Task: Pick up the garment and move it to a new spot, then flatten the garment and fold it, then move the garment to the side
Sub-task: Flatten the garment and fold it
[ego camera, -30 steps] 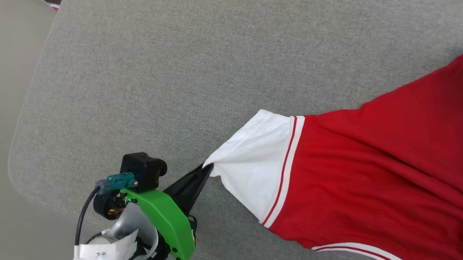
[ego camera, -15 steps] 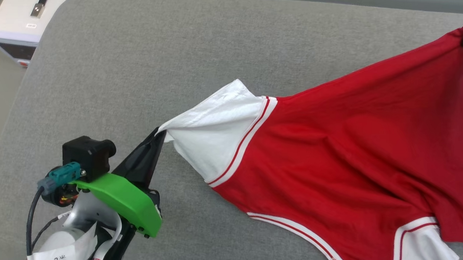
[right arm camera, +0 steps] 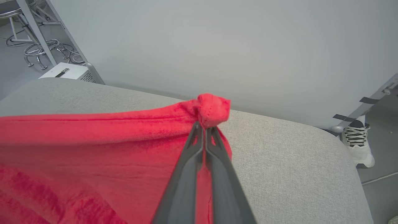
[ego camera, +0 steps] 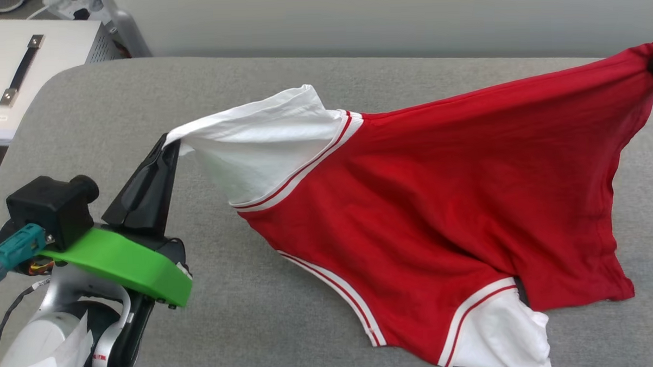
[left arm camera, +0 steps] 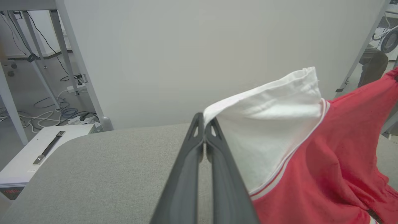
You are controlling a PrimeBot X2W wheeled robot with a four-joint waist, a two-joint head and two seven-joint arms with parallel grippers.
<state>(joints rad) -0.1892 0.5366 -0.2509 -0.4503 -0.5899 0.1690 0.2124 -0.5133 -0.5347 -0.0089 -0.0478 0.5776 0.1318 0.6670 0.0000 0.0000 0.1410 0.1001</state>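
Grey padded surface (ego camera: pixel 323 96): fills most of the head view, rounded corners, pale wall (left arm camera: pixel 217 46) behind its far edge.

Garment (ego camera: pixel 441 201): red body, white sleeves, red-white striped trim. It is stretched left to right over the middle and right of the surface. Its far edge is lifted and pulled taut between the two grippers. The body sags from that edge down to the surface. The near-right white sleeve (ego camera: pixel 500 335) lies crumpled on the surface. No print can be made out on the side facing the camera.

White case (ego camera: pixel 24 80): metal handle on top, on the floor off the far-left corner of the surface.

Left gripper (ego camera: pixel 168 143): fingers pressed together, pinching the cuff edge of the left white sleeve (left arm camera: pixel 267 109), which is held up clear of the surface.

Right gripper (right arm camera: pixel 204 127): fingers pressed together on a bunched knot of red fabric at the garment's far-right corner, above the surface.

A person's shoe (right arm camera: pixel 357 143): pale, dark laces, on the floor beyond the right end.
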